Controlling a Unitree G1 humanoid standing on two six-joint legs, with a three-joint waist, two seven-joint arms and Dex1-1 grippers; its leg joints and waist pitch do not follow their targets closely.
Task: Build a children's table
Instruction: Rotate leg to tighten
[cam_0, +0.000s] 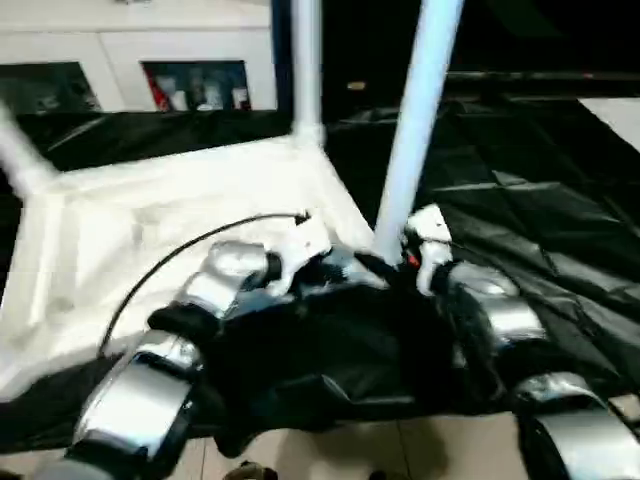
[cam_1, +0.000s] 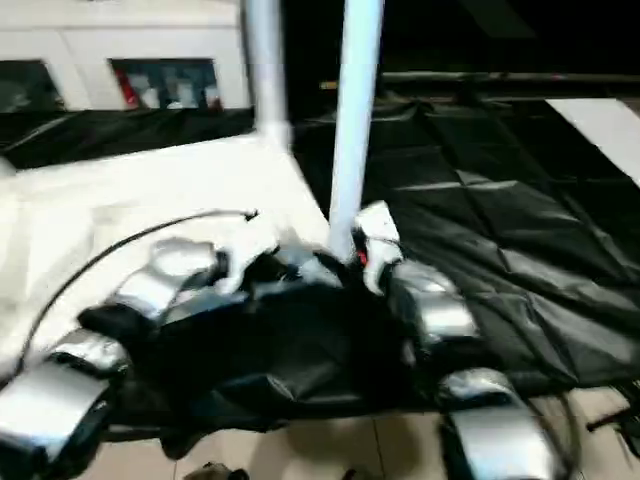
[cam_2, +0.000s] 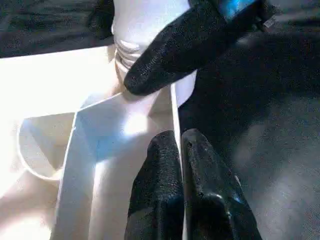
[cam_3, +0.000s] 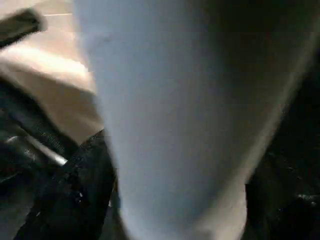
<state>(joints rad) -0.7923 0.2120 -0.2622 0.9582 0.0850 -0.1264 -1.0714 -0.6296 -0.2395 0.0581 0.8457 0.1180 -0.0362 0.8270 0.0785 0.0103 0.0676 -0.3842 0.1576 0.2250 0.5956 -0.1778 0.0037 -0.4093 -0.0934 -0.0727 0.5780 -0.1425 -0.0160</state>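
Between the right gripper's (cam_3: 165, 200) spread fingers (cam_3: 70, 195) stands a white leg (cam_0: 415, 140), upright in the near corner socket of the upturned tabletop (cam_0: 150, 230). Left gripper (cam_2: 181, 150) grips the tabletop's edge just beside that socket. A second leg (cam_0: 305, 65) rises further off; black-draped work table (cam_0: 540, 200) beneath.

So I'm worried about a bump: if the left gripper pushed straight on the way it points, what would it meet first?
Probably the base of the near leg in its corner socket, just past the tabletop rim held in the left gripper; depth is unclear.
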